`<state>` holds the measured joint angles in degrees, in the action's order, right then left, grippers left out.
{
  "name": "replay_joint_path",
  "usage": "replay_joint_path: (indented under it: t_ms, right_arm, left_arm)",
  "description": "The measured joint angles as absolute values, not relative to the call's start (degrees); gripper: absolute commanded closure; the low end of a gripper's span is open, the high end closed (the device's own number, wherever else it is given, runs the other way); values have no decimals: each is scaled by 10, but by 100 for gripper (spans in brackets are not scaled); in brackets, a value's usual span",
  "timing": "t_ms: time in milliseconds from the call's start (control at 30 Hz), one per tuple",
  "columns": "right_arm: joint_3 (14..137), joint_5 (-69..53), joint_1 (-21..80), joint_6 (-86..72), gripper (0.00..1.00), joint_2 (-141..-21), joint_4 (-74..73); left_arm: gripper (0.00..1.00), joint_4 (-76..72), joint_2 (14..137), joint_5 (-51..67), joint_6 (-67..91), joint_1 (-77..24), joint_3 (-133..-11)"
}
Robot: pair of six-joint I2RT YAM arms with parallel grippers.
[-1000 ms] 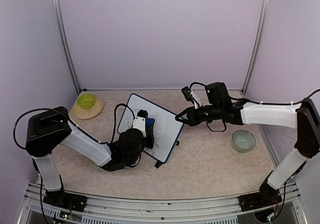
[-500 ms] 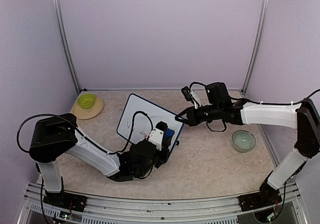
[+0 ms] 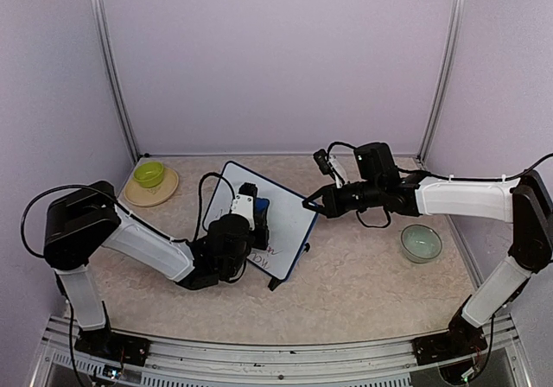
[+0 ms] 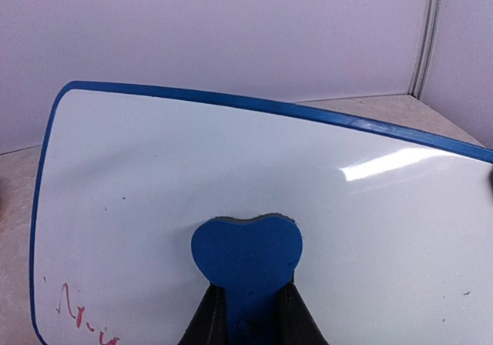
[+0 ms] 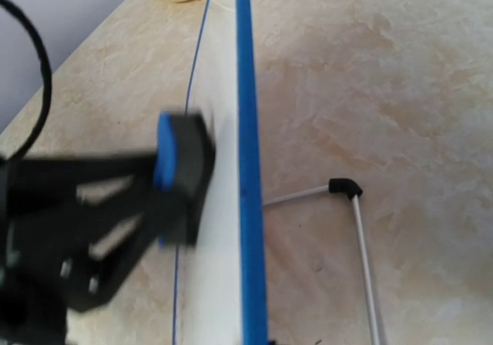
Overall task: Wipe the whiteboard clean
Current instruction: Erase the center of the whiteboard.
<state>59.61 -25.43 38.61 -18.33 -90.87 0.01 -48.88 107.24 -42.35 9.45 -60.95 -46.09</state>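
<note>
The whiteboard (image 3: 289,223) stands tilted on its legs at mid table, white with a thin dark-blue frame. My left gripper (image 3: 257,217) is shut on a blue heart-shaped eraser (image 3: 261,206) and presses it flat on the board's face. In the left wrist view the eraser (image 4: 245,251) sits between my fingers (image 4: 209,318) on the whiteboard (image 4: 231,152). Red marker marks (image 4: 77,314) remain at the board's lower left. My right gripper (image 3: 308,204) is shut on the board's right edge. The right wrist view looks along the frame (image 5: 248,129), with the eraser (image 5: 166,160) blurred beside it.
A green bowl (image 3: 149,174) sits on a tan plate (image 3: 155,193) at the back left. A pale green bowl (image 3: 421,242) stands at the right. The board's metal fold-out leg (image 5: 358,222) rests on the table behind it. Pale lavender walls close in the back and sides.
My left gripper swept the eraser down to the board's lower right, then back up to its upper middle. Some writing is gone. The right arm and the board have not moved.
</note>
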Motion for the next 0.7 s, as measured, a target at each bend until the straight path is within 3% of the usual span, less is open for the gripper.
replay_joint_path:
  t_ms: [233,700]
  right_arm:
    - [596,-258,386,-185,100,-909,0]
    - [601,-266,386,-175,100,-910,-6]
  left_arm:
    - [86,-483,1070,-440,87,-610,-459]
    - [86,-501,1106,-412,39,-714,-476]
